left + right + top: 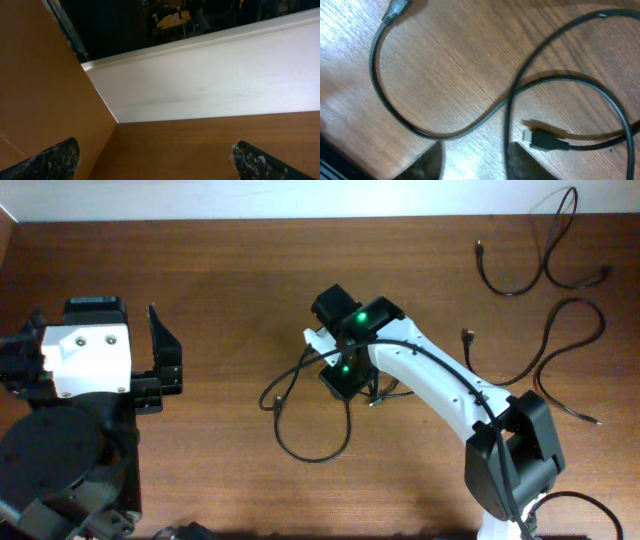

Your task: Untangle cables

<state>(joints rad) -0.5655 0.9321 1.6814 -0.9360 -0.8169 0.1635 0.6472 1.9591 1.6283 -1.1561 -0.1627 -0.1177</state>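
The tangled cables (300, 415) lie looped at the table's middle, thin black cords with small plugs. My right gripper (346, 383) hangs right over them. In the right wrist view two cords cross (508, 100). A metal-tipped plug (536, 138) lies just beyond my right finger (522, 162), and another plug (396, 10) sits at the top left. My right gripper (472, 167) is open, with bare wood between its tips; one cord runs down along the right finger's inner edge. My left gripper (168, 365) (157, 165) stands wide open at the left, with nothing in it.
Two separate cables lie apart at the back right, one near the far edge (545, 265), one below it (565, 350). A white wall (215, 80) rises behind the table's far edge. My raised left forearm fills the front left corner.
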